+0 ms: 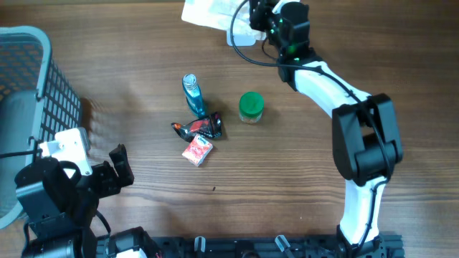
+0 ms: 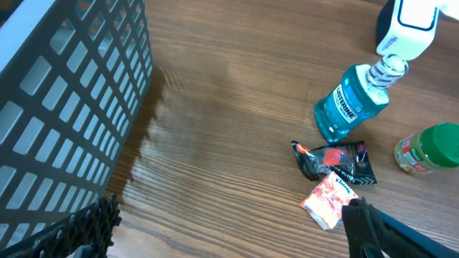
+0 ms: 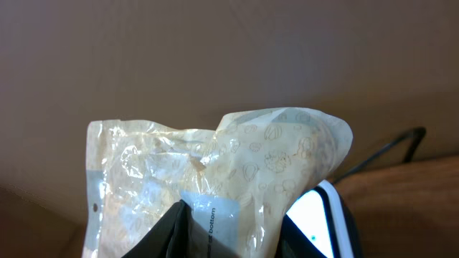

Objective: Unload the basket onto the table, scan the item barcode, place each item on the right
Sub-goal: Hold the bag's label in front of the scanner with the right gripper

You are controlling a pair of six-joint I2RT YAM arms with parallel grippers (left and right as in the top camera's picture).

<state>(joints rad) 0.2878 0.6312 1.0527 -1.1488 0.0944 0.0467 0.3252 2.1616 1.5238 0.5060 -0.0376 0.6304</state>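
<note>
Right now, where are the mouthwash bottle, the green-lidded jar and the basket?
mouthwash bottle (image 2: 348,107): left wrist view, on its label.
green-lidded jar (image 1: 251,104): overhead view, on its lid.
basket (image 1: 61,86): overhead view, on its slatted wall.

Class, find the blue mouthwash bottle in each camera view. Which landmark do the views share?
Overhead: blue mouthwash bottle upper centre, left of the green-lidded jar.
Left wrist: bottle at right, above the black wrapper.
Right wrist: not in it.
Shared landmark: the green-lidded jar, right of the bottle in overhead and left wrist.
</note>
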